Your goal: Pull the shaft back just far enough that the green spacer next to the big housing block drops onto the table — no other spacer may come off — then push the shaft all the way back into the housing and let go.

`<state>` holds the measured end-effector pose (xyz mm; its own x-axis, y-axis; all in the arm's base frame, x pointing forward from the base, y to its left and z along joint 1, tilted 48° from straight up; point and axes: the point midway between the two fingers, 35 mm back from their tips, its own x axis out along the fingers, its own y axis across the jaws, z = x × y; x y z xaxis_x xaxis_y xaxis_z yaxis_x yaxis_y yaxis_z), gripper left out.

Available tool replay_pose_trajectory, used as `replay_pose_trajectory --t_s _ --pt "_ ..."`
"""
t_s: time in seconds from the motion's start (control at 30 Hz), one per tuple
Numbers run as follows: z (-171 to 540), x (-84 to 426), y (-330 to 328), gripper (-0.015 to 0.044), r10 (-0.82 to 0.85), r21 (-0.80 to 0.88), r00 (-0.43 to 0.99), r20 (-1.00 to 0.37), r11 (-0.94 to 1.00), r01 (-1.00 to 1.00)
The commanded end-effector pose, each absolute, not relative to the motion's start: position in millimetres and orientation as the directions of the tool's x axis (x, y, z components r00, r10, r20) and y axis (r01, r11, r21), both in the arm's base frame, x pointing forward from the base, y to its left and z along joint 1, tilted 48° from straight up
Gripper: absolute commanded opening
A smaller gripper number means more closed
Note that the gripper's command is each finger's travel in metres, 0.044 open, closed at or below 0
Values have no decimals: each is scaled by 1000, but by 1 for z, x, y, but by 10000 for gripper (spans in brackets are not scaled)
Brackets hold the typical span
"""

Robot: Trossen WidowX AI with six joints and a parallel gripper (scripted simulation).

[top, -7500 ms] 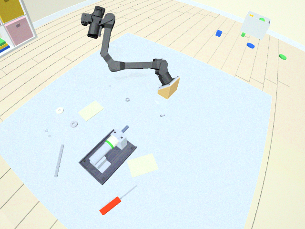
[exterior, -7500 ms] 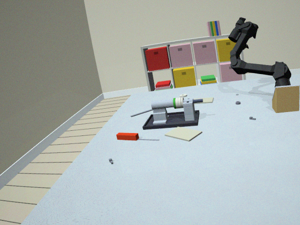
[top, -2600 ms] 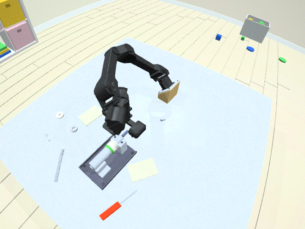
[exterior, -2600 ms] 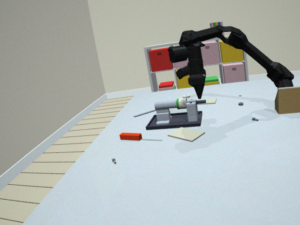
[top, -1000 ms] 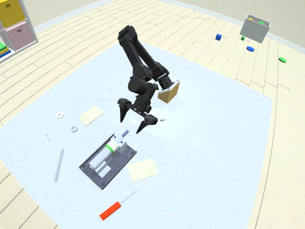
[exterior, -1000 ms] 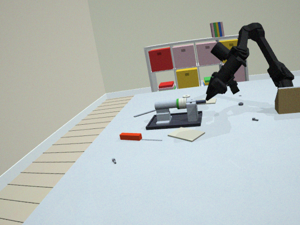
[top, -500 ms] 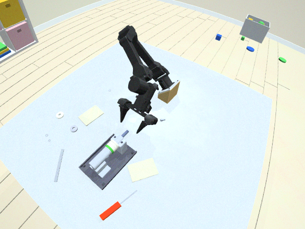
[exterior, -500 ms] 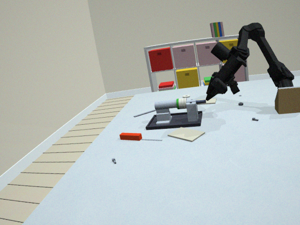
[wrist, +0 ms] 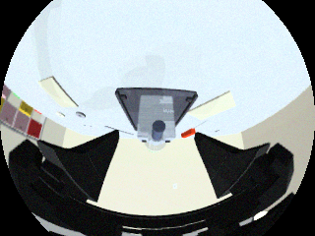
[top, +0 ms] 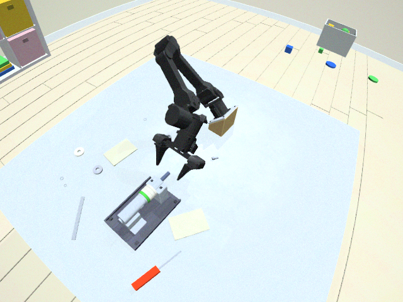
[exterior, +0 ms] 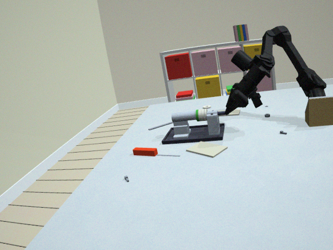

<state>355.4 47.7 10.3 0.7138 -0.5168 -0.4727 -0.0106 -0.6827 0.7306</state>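
The gripper (top: 167, 171) (exterior: 227, 112) (wrist: 157, 136) stands wide open with nothing in its grasp, its fingers to either side of the shaft (top: 165, 176) (exterior: 222, 112) (wrist: 158, 129) in the wrist view. The step in hand looks like lining up on that free end; next calls for a centred close, then a short, straight pull towards one o'clock in the top view. Just beyond, at seven to eight o'clock, comes the upright support (top: 161, 195) (exterior: 213, 125) (wrist: 157, 113), then pale spacers (top: 150, 191) (exterior: 203, 114), then the green spacer (top: 144, 196) (exterior: 197, 115), not yet dropped, beside the big housing block (top: 133, 207) (exterior: 183, 116). Overpulling could free a pale one too; once green falls, push fully home and release
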Motion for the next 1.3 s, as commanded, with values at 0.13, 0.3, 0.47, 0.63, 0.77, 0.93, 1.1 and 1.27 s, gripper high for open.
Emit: replay_pose_trajectory --t_s 0.13,0.3,0.47,0.63,0.77,0.93,1.1,1.27 --pt "2 363 39 440 -520 734 709 -477 -679 -4" --pt "-1 369 34 440 -520 735 710 -475 -678 -5" --pt "-2 371 33 440 -520 735 710 -475 -678 -5" --pt "-2 371 33 440 -520 735 710 -475 -678 -5" --pt "-2 371 33 440 -520 735 710 -475 -678 -5" --pt "-2 371 33 440 -520 735 710 -475 -678 -5" --pt "-2 371 33 440 -520 735 710 -475 -678 -5" --pt "-2 371 33 440 -520 735 710 -475 -678 -5"
